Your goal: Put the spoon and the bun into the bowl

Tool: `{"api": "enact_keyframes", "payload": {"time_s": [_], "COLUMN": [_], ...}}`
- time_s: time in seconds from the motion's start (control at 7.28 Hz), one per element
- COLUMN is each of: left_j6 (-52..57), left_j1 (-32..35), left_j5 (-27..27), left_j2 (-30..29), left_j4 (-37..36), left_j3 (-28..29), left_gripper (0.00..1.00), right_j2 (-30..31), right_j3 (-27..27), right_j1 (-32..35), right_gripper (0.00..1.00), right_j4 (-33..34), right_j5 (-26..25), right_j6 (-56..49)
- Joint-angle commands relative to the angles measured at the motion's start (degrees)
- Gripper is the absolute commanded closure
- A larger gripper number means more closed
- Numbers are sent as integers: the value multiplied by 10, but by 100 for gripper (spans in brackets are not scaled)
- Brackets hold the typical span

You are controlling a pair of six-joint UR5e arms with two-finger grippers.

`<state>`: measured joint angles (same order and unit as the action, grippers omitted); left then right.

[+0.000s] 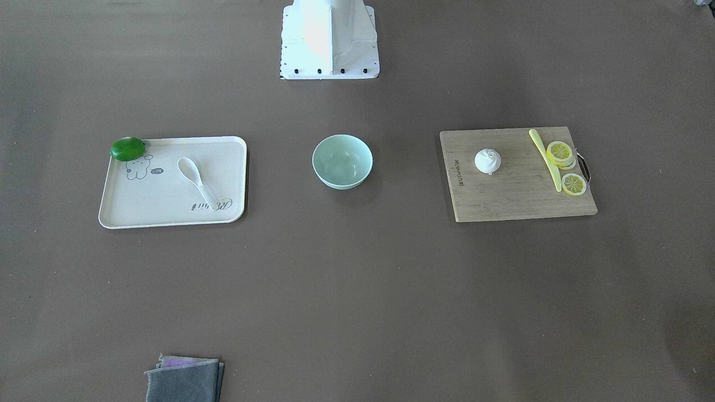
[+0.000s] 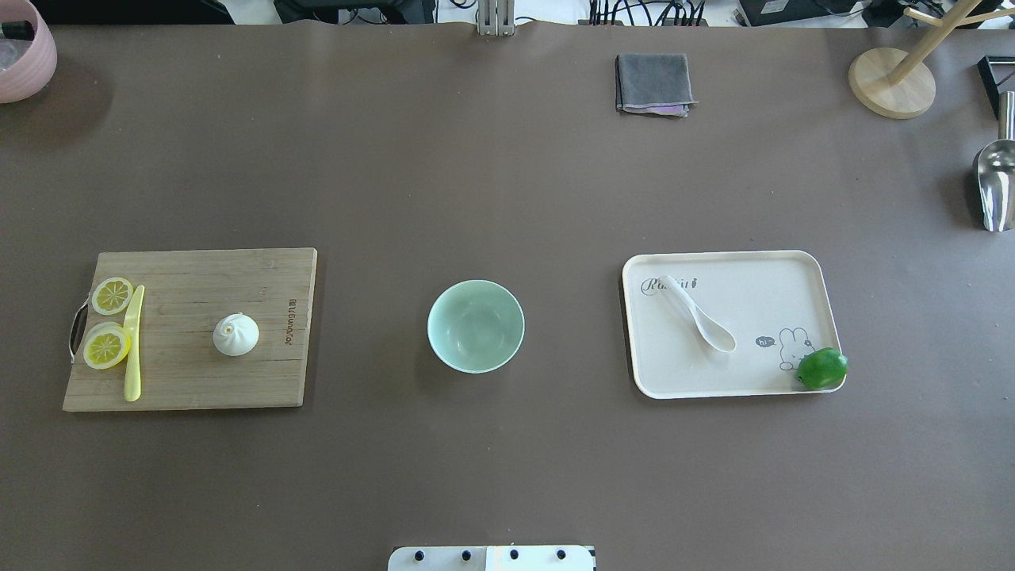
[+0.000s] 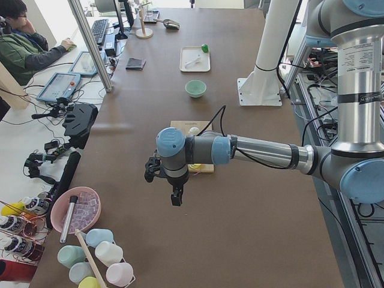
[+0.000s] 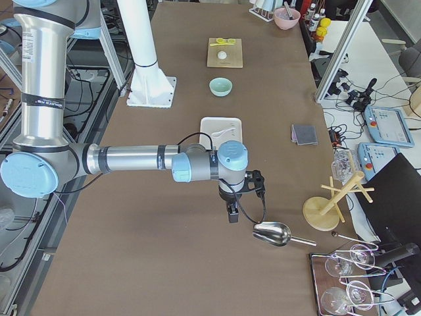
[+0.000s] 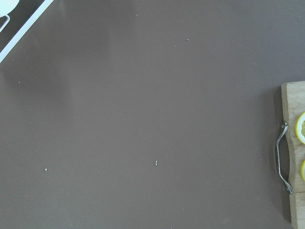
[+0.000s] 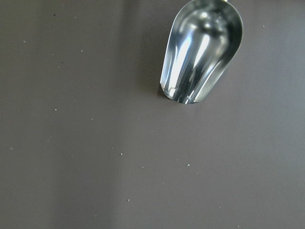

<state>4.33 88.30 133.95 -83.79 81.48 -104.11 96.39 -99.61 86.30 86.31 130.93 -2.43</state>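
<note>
The white spoon (image 2: 698,313) lies on a cream tray (image 2: 761,266) on the table's right. The white bun (image 2: 235,334) sits on a wooden cutting board (image 2: 198,277) on the left. The mint-green bowl (image 2: 476,326) stands empty between them. Neither gripper shows in the overhead or front view. My left gripper (image 3: 177,198) hangs over bare table beyond the board's handle end, far from the bun. My right gripper (image 4: 231,216) hangs beyond the tray, near a metal scoop (image 4: 272,234). I cannot tell whether either gripper is open or shut.
A green lime (image 2: 822,369) sits on the tray's corner. A yellow-green knife (image 2: 133,345) and lemon slices (image 2: 111,295) lie on the board. A grey cloth (image 2: 653,82), a wooden stand (image 2: 892,79) and a pink bowl (image 2: 24,51) stand at the far edge.
</note>
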Motion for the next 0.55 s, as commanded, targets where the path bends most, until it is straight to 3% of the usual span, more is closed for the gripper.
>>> {"api": "enact_keyframes", "payload": {"time_s": [0.0,0.41], "left_j6": [-1,2], "left_j1": [0,-1], "left_j5": [1,1], "left_j2": [-1,2], "left_j4": [21,60], "left_j3": [-10,-48], "left_gripper": [2,1], "right_j2": [0,-2], "right_j3": [0,-7], "right_j1": [0,0], "right_gripper": [0,0], "right_j4": [0,-30], "right_j5": [-1,1], "right_j6": [-1,0]}}
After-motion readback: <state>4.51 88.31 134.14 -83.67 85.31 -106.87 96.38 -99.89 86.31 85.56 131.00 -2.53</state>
